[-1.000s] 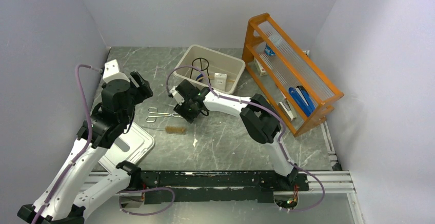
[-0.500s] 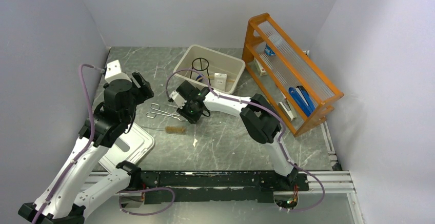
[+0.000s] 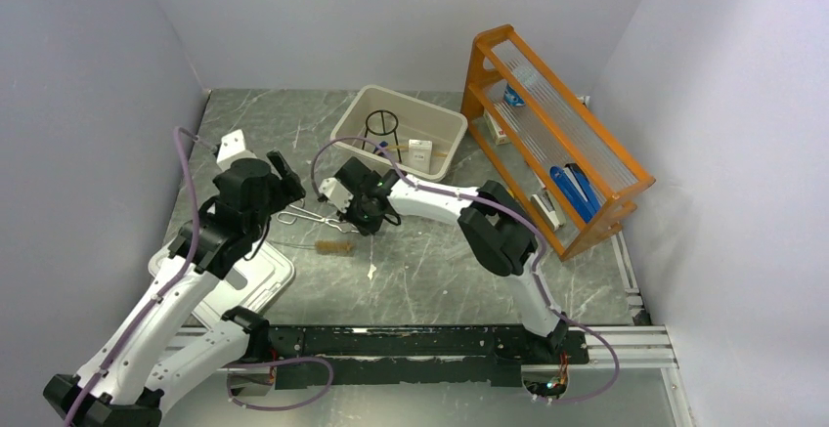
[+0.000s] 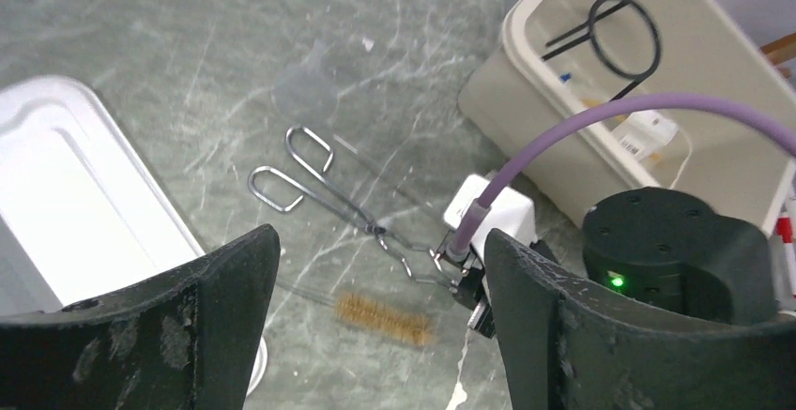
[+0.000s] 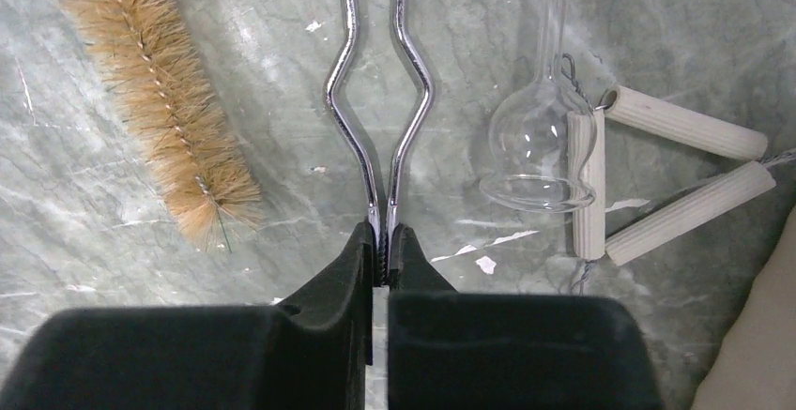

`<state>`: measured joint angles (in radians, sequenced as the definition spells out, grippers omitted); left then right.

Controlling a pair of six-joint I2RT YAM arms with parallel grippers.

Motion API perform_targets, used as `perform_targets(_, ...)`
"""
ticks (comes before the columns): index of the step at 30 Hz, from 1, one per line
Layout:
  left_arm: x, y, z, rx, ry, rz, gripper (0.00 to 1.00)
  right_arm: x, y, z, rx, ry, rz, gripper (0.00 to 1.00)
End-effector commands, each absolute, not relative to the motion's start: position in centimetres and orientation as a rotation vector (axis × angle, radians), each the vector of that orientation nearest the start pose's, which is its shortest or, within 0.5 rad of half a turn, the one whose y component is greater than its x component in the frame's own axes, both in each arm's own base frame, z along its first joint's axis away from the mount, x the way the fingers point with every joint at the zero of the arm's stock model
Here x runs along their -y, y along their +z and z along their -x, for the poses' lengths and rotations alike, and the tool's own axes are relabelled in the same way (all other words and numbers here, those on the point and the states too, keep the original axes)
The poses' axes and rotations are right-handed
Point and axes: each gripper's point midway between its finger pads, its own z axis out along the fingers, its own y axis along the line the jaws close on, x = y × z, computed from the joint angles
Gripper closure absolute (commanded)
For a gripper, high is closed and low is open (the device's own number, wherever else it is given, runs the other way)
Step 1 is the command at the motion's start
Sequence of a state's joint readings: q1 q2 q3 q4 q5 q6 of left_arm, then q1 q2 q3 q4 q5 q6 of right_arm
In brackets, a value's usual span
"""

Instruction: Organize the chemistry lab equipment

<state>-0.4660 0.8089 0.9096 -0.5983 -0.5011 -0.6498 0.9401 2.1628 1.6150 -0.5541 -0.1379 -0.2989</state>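
Note:
The metal tongs [image 5: 380, 100] lie on the marbled table, and my right gripper [image 5: 383, 238] is shut on their tip end. Left of them is the brown-bristled brush [image 5: 155, 100]; to the right lie a clear glass thistle funnel and the white triangle [image 5: 657, 166]. From above, the tongs [image 3: 308, 215] stretch left from the right gripper [image 3: 354, 220], with the brush [image 3: 335, 247] just below. My left gripper [image 4: 380, 241] hangs open above the tongs' loop handles [image 4: 291, 171] and holds nothing. The black wire tripod ring [image 3: 383, 124] and a white packet [image 3: 420, 150] sit in the tub.
The beige tub [image 3: 420, 103] stands at the back centre, and the orange wooden rack [image 3: 587, 134] with blue items runs along the right. A white lid [image 3: 249, 285] lies at the front left, under the left arm. A purple cable [image 4: 563, 138] arches over the right wrist.
My right gripper has closed on the tongs' tips. The left arm has moved down toward the tongs' handles, its jaws a little wider.

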Motion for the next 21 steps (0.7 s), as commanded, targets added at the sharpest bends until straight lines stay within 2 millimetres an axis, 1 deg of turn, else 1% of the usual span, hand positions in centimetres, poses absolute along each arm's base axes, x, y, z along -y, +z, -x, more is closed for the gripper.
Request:
perform_targets(1, 6.9, 22.6, -26.4, -2.005, -0.215, 0.566, 0.15, -38.7, 0.7, -26.8, -2.16, 0.348, 1.697, 1.0)
perform_targets(6, 5.2, 22.6, -26.2, -1.971, -0.139, 0.668, 0.09, -39.1, 2.4, -26.3, -2.108, 0.4, 1.701, 1.0)
perform_targets(7, 4.8, 22.3, -26.0, -1.965, -0.119, 0.69, 0.06, -39.2, 2.8, -26.3, -2.099, 0.409, 1.694, 1.0)
perform_targets(9, 4.2, 21.0, -25.5, -1.966, -0.1, 0.754, 0.03, -39.4, 3.5, -26.3, -2.083, 0.425, 1.676, 1.0)
perform_targets(13, 4.5, 19.0, -25.1, -1.991, -0.135, 0.786, 0.03, -39.8, 5.4, -26.5, -2.053, 0.453, 1.605, 1.0)
perform_targets(18, 4.7, 17.4, -25.3, -2.025, -0.142, 0.806, 0.03, -40.1, 7.7, -27.1, -2.019, 0.47, 1.488, 1.0)
perform_targets(20, 5.1, 16.8, -25.5, -2.037, -0.166, 0.8, 0.03, -40.1, 8.5, -26.9, -2.005, 0.493, 1.458, 1.0)
perform_targets(21, 5.3, 16.5, -25.6, -2.044, -0.182, 0.797, 0.03, -40.1, 9.2, -26.8, -1.991, 0.507, 1.44, 1.0)
